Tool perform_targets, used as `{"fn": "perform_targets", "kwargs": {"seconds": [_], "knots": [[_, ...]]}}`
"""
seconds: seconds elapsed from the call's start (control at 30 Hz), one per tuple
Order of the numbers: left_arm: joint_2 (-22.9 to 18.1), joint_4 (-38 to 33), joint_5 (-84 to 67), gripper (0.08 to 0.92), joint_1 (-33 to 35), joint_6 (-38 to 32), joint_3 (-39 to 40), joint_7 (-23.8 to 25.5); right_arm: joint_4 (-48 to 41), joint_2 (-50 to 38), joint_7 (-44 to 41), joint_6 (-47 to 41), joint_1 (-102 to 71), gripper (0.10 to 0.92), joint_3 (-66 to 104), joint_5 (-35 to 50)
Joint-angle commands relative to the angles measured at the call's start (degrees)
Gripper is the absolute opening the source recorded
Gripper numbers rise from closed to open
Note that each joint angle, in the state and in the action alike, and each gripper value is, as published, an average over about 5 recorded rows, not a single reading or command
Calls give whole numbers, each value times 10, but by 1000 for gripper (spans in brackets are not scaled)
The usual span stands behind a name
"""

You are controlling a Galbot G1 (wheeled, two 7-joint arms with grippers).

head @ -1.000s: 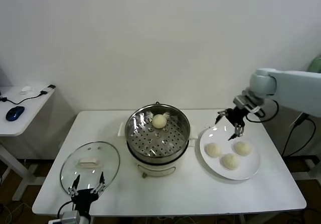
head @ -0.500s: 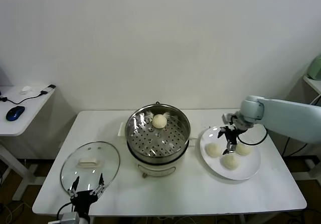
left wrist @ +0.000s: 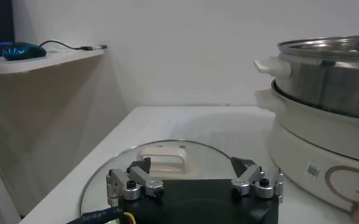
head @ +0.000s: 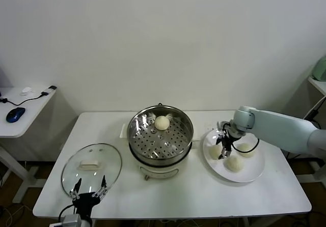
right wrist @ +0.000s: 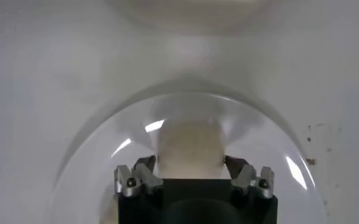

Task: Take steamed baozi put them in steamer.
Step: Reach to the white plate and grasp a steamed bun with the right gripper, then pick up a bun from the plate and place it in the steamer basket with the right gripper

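Note:
The steel steamer (head: pixel 134 135) stands mid-table with one cream baozi (head: pixel 162 122) on its perforated tray at the back. Three more baozi lie on the white plate (head: pixel 253 174) to its right: a left one (head: pixel 214 152), a front one (head: pixel 234 164) and a right one (head: pixel 248 149). My right gripper (head: pixel 224 148) is down over the left baozi, fingers open on either side of it. In the right wrist view that baozi (right wrist: pixel 188 149) sits between the open fingers of the right gripper (right wrist: pixel 189 165). My left gripper (head: pixel 88 190) is parked open at the table's front left.
The round glass lid (head: pixel 91 166) with its white handle lies at the front left, just beyond my left gripper (left wrist: pixel 191 176); it also shows in the left wrist view (left wrist: pixel 167 159), with the steamer (left wrist: pixel 325 85) beside it. A side table with a blue mouse (head: pixel 15 114) stands far left.
My right gripper has moved left and down from above the plate's far edge onto the left baozi. The left arm has not moved.

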Motion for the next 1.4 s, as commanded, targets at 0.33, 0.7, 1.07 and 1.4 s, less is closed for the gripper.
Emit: {"fn": "perform_targets", "kwargs": {"seconds": [0.33,0.7,1.07,1.4], "knots": [[1,-7,-1,823,-4,3,6,0,83,-24,-90,21,287,650,-147,98],[8,-19,-1,823,-8,7,13,2,211,99,-56,-57,481,653,-154,345],[7,-32,-4,823,-4,8,11,2,209,238,68,-136,304,649,-90,321],[5,-29,-3,823,-7,7,13,4,82,288,107,-155,172,651,-57,250]]}}
